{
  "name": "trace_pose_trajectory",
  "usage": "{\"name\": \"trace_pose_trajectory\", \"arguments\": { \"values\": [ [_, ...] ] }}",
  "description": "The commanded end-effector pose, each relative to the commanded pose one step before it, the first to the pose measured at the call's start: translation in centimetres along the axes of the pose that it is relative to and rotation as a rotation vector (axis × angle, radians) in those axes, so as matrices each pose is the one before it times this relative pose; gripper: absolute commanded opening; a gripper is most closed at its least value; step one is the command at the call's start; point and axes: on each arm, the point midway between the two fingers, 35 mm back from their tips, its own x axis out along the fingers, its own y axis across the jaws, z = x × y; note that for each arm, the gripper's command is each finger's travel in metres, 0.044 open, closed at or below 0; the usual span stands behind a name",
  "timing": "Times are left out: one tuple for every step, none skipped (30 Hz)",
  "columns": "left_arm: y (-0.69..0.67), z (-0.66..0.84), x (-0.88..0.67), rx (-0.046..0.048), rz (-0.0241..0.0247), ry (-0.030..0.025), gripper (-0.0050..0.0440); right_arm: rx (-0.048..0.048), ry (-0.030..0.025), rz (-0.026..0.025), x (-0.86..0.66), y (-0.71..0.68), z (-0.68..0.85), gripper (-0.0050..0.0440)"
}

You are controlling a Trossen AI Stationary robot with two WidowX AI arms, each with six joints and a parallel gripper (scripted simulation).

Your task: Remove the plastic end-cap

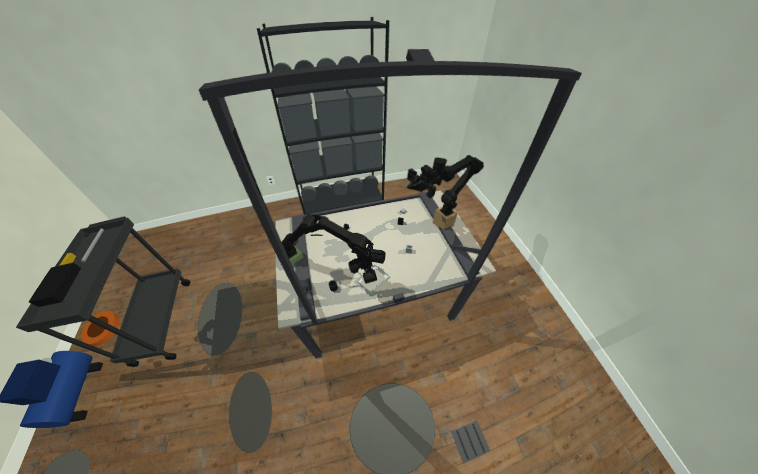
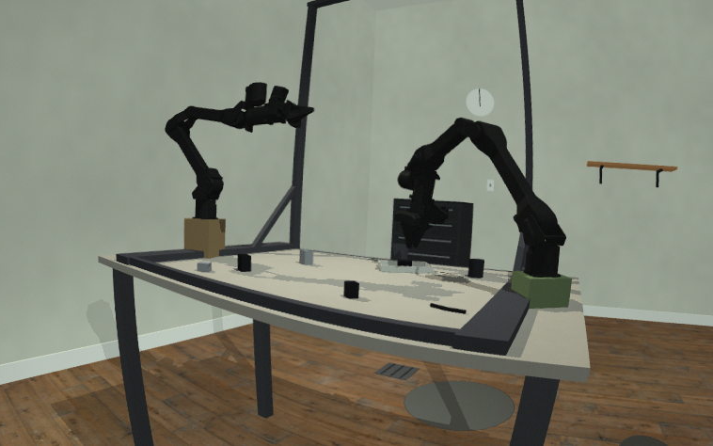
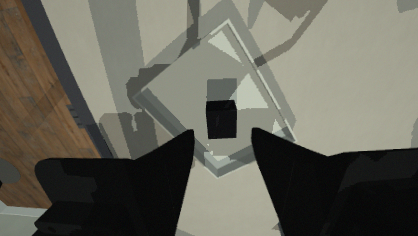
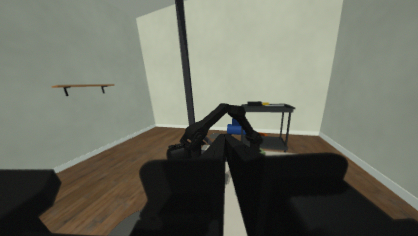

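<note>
The black end-cap [image 3: 221, 120] [image 2: 404, 262], block-shaped, rests inside the shallow light-grey tray [image 3: 180, 87] [image 2: 387, 268]. Its whole outline shows in the left wrist view, near the tray's middle there. My left gripper [image 3: 222, 134] [image 2: 413, 245] points down above the tray and cap. Its fingers are parted with nothing between them, and the exterior view shows a gap between the fingertips and the cap. My right gripper [image 4: 223, 138] [image 2: 311, 110] is shut, its bare fingertips together, high above the far side of the table from the left arm's base.
A black cylinder [image 1: 333, 285] [image 2: 475, 267] stands beside the tray. Black blocks [image 2: 351, 289] [image 2: 244, 262], a grey block [image 1: 409, 249] [image 2: 306, 257], a small light-grey piece [image 2: 204, 266] and a thin black strip [image 2: 448, 308] are elsewhere on the table. Dark frame posts [image 1: 500, 182] rise at the table's edge.
</note>
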Motion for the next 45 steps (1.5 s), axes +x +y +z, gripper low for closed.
{"name": "trace_pose_trajectory", "arguments": {
  "values": [
    [0.045,-0.452,-1.372,-0.00686,0.01704,0.03214,0.0200,0.00158,-0.01830,-0.00177,-0.122,-0.016,0.726,0.0000],
    [-0.016,0.025,0.022,0.00000,0.00000,0.00000,0.0200,0.00000,0.00000,0.00000,0.000,0.000,0.000,0.0000],
    [0.032,-0.045,-0.041,-0.00007,0.00037,0.00058,0.0200,0.00000,0.00000,0.00000,0.000,0.000,0.000,0.0000],
    [0.000,0.000,0.000,0.00000,0.00000,0.00000,0.0200,0.00000,0.00000,0.00000,0.000,0.000,0.000,0.0000],
    [0.000,0.000,0.000,0.00000,0.00000,0.00000,0.0200,0.00000,0.00000,0.00000,0.000,0.000,0.000,0.0000],
    [-0.064,0.102,0.116,0.00007,-0.00039,-0.00062,0.0200,0.00000,0.00000,0.00000,0.000,0.000,0.000,0.0000],
    [-0.016,0.026,0.031,0.00000,0.00000,0.00000,0.0200,0.00000,0.00000,0.00000,0.000,0.000,0.000,0.0000],
    [-0.019,0.030,0.028,0.00000,-0.00001,-0.00002,0.0200,0.00000,0.00000,0.00000,0.000,0.000,0.000,0.0000],
    [0.050,-0.066,-0.073,-0.00007,0.00037,0.00059,0.0200,0.00000,0.00000,0.00000,0.000,0.000,0.000,0.0000],
    [-0.543,-0.253,-0.302,-0.03207,0.00239,0.00852,0.0200,0.00000,0.00000,0.00002,0.001,0.000,0.001,0.0000],
    [-0.303,-0.244,-0.197,-0.02782,0.00458,0.00823,0.0200,0.00000,0.00001,0.00002,0.001,0.000,0.000,0.0000],
    [-0.359,-0.306,-0.242,-0.03362,0.00576,0.01003,0.0200,0.00000,0.00001,0.00002,0.001,0.000,0.000,0.0000],
    [-0.440,-0.504,-0.425,-0.04134,0.00951,0.01487,0.0200,0.00000,0.00002,0.00004,0.002,0.001,0.001,0.0000],
    [-0.460,-0.442,-0.334,-0.04508,0.00829,0.01355,0.0200,0.00000,0.00002,0.00003,0.001,0.001,0.001,0.0000],
    [-0.501,-0.517,-0.380,-0.05075,0.00972,0.01522,0.0200,0.00000,0.00002,0.00003,0.001,0.001,0.001,0.0000],
    [-0.415,-0.641,-0.504,-0.05284,0.01466,0.01743,0.0200,0.00000,0.00005,0.00007,0.003,0.001,0.001,0.0000],
    [-0.325,-0.520,-0.330,-0.04666,0.01137,0.01425,0.0200,0.00000,0.00003,0.00003,0.001,0.000,0.000,0.0000],
    [-0.317,-0.502,-0.326,-0.04314,0.01037,0.01316,0.0200,0.00000,0.00002,0.00003,0.001,0.000,0.000,0.0000],
    [-0.290,-0.507,-0.398,-0.04247,0.01240,0.01225,0.0200,0.00000,0.00007,0.00009,0.004,0.001,0.002,0.0000],
    [-0.334,-0.530,-0.350,-0.04299,0.01011,0.01298,0.0200,0.00000,0.00002,0.00003,0.001,0.000,0.000,0.0000],
    [0.000,0.000,0.000,0.00000,0.00000,0.00000,0.0200,0.00000,0.00000,0.00000,0.000,0.000,0.000,0.0000],
    [0.000,0.000,0.000,0.00000,0.00000,0.00000,0.0200,0.00000,0.00000,0.00000,0.000,0.000,0.000,0.0000],
    [-0.316,-0.539,-0.350,-0.04288,0.01037,0.01284,0.0200,0.00000,0.00002,0.00003,0.001,0.000,0.000,0.0000],
    [-0.298,-0.549,-0.351,-0.04276,0.01064,0.01270,0.0200,0.00000,0.00010,0.00011,0.006,0.002,0.002,0.0000],
    [-0.280,-0.557,-0.351,-0.04264,0.01091,0.01254,0.0200,0.00000,0.00002,0.00003,0.001,0.000,0.000,0.0000],
    [-0.262,-0.565,-0.352,-0.04253,0.01118,0.01239,0.0200,0.00000,0.00002,0.00003,0.001,0.000,0.000,0.0000],
    [-0.282,-0.670,-0.408,-0.04353,0.01172,0.01458,0.0200,0.00000,0.00012,0.00014,0.007,0.002,0.003,0.0000],
    [-0.225,-0.579,-0.352,-0.04232,0.01169,0.01208,0.0200,0.00000,0.00002,0.00003,0.001,0.000,0.000,0.0000],
    [-0.206,-0.585,-0.352,-0.04221,0.01197,0.01191,0.0200,0.00000,0.00002,0.00003,0.001,0.000,0.000,0.0000],
    [-0.149,-0.588,-0.385,-0.04179,0.01366,0.01108,0.0200,0.00000,0.00014,0.00017,0.008,0.003,0.003,0.0000],
    [-0.168,-0.595,-0.354,-0.04197,0.01254,0.01157,0.0200,0.00000,0.00002,0.00003,0.001,0.000,0.000,0.0000],
    [-0.148,-0.600,-0.355,-0.04186,0.01282,0.01137,0.0200,0.00000,0.00002,0.00003,0.001,0.000,0.000,0.0000],
    [-0.107,-0.542,-0.357,-0.04052,0.01337,0.00969,0.0200,0.00000,0.00000,0.00019,0.006,0.003,0.009,0.0000],
    [-0.109,-0.606,-0.357,-0.04164,0.01340,0.01097,0.0200,0.00000,0.00002,0.00003,0.001,0.000,0.000,0.0000],
    [-0.089,-0.608,-0.357,-0.04153,0.01369,0.01076,0.0200,0.00000,0.00002,0.00003,0.001,0.000,0.000,0.0000],
    [-0.077,-0.547,-0.330,-0.04024,0.01320,0.00934,0.0200,0.00000,-0.00026,0.00022,0.002,0.003,0.018,0.0000],
    [-0.050,-0.610,-0.358,-0.04133,0.01428,0.01029,0.0200,0.00000,0.00002,0.00003,0.001,0.000,0.000,0.0000],
    [0.000,0.000,0.000,0.00000,0.00000,0.00000,0.0200,0.00000,0.00000,0.00000,0.000,0.000,0.000,0.0000],
    [0.000,0.000,0.000,0.00000,0.00000,0.00000,0.0200,0.00000,0.00000,0.00000,0.000,0.000,0.000,0.0000],
    [-0.030,-0.611,-0.359,-0.04123,0.01457,0.01005,0.0200,0.00000,0.00002,0.00003,0.001,0.000,0.000,0.0000],
    [-0.025,-0.368,-0.236,-0.03454,0.01031,0.00584,0.0200,0.00000,-0.00029,0.00025,0.002,0.004,0.020,0.0000],
    [0.008,-0.609,-0.360,-0.04107,0.01514,0.00952,0.0200,0.00000,0.00002,0.00003,0.001,0.000,0.000,0.0000],
    [0.027,-0.608,-0.361,-0.04097,0.01543,0.00925,0.0200,0.00000,0.00002,0.00003,0.001,0.000,0.000,0.0000],
    [0.035,-0.743,-0.401,-0.04301,0.01657,0.01199,0.0200,0.00000,-0.00012,0.00028,0.002,0.004,0.013,0.0000],
    [0.067,-0.603,-0.362,-0.04078,0.01599,0.00869,0.0200,0.00000,0.00002,0.00003,0.001,0.000,0.000,0.0000]
  ]
}}
